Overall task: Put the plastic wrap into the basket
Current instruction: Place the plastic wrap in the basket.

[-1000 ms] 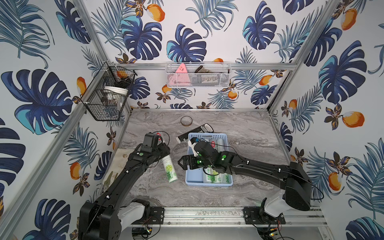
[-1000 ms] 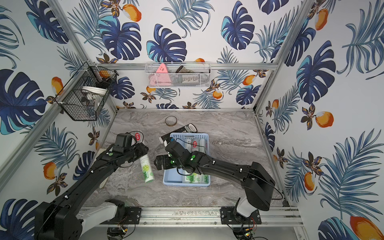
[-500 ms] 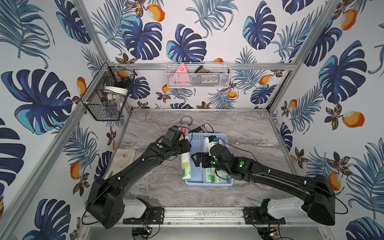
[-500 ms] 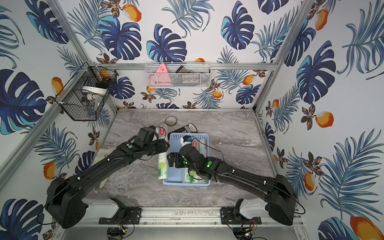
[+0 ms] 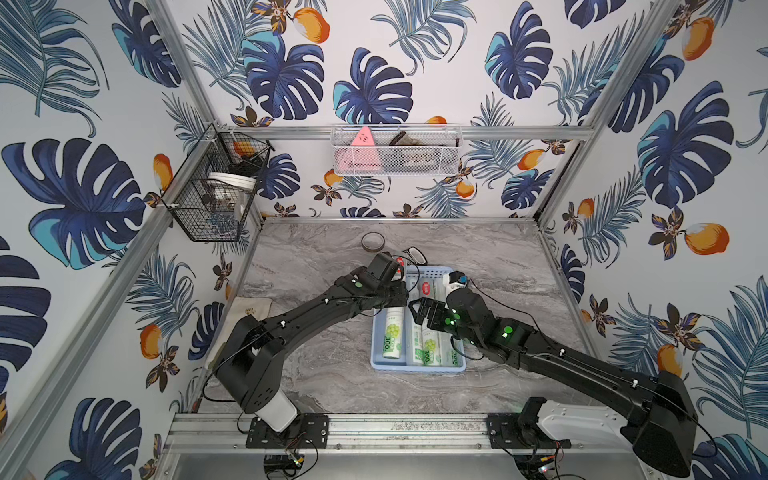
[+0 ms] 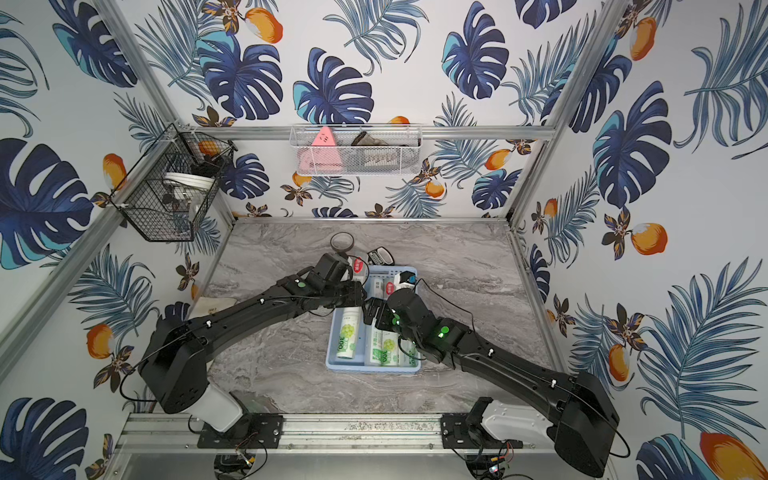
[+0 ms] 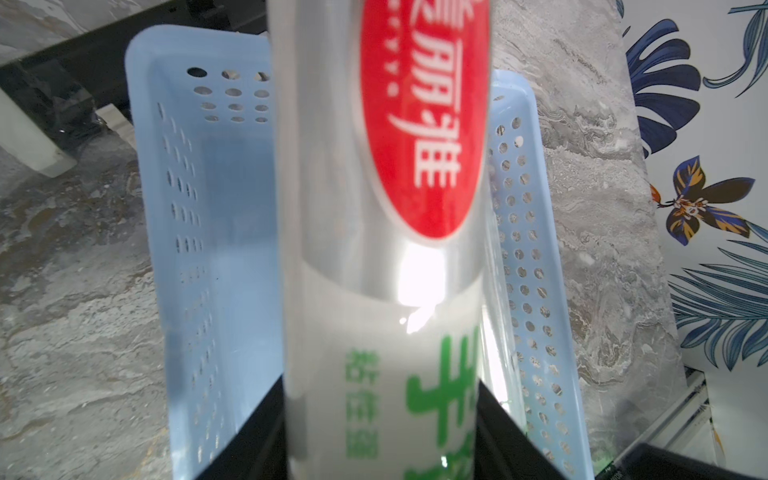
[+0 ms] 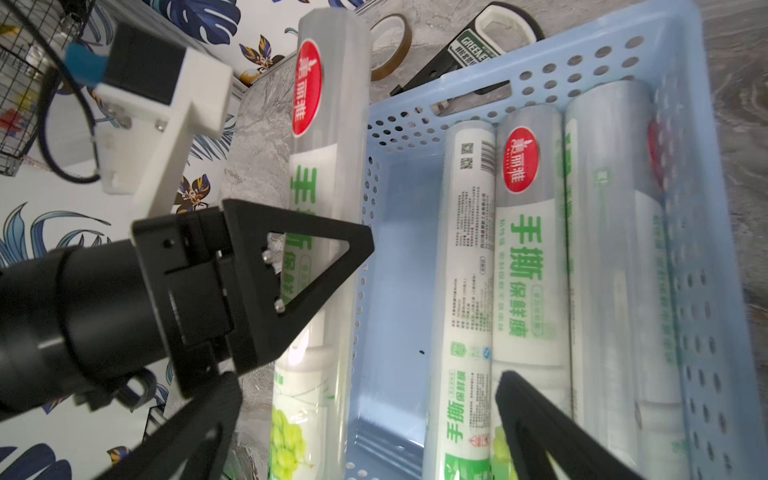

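Basket [image 5: 417,368]: light blue, perforated walls, handle slot in the far end wall. It sits on the grey marbled table [image 5: 332,386] between the two arms.

Inside it, three rolls of plastic wrap [image 5: 431,345] lie flat, side by side and touching, filling the right part. The left part shows bare floor.

A fourth roll [image 5: 392,334] is pinched near its middle by the left gripper [image 5: 398,302], jaws pressed onto it. It runs lengthwise over the bare left part, close along the left wall. Cannot tell whether it touches the floor.

The right gripper [image 5: 423,312] has its jaws spread wide and holds nothing. It hangs over the three lying rolls.

Count: four rolls, all alike. Each is long and slim, a clear wrapper over white, with green characters, green grapes and "300" toward the near end, and a red oval with white characters toward the far end.

At the table's left edge lies an off-white cloth [image 5: 249,307].

Just beyond the basket lie one black-and-white tool [image 5: 415,255] and one tape ring [image 5: 372,241].

One black wire basket [image 5: 208,195] hangs on the left wall, holding a white-rimmed tub and dark bits. One white mesh basket [image 5: 395,151] hangs on the back wall, holding a pink triangular piece and a dark item.
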`<action>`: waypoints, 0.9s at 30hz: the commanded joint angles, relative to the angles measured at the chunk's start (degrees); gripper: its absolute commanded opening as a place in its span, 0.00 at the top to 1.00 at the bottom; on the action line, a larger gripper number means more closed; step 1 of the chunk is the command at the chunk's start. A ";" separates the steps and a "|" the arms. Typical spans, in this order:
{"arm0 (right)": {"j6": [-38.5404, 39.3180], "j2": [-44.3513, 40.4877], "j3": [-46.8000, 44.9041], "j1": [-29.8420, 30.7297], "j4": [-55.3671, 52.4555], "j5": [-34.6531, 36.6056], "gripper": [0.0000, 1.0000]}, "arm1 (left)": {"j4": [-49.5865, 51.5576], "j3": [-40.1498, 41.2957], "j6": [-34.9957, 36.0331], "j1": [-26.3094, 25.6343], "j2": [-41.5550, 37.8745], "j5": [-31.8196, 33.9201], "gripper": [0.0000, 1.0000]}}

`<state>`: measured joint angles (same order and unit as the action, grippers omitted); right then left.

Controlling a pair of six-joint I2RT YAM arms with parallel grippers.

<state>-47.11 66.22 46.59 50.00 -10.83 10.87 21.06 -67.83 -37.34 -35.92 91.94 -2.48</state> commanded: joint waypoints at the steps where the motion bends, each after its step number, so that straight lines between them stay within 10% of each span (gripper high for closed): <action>1: -0.88 -0.76 -1.03 -1.92 -0.11 -3.29 0.00 | -2.95 -0.79 1.73 -0.11 0.85 1.70 0.69; 27: 1.09 6.46 1.75 -4.91 -5.42 -8.02 0.00 | -3.40 0.42 -1.50 -0.07 8.05 3.77 0.69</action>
<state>-46.89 72.38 48.23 45.15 -16.32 3.09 19.88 -67.57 -37.82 -36.01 100.14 0.84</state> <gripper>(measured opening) 0.998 0.562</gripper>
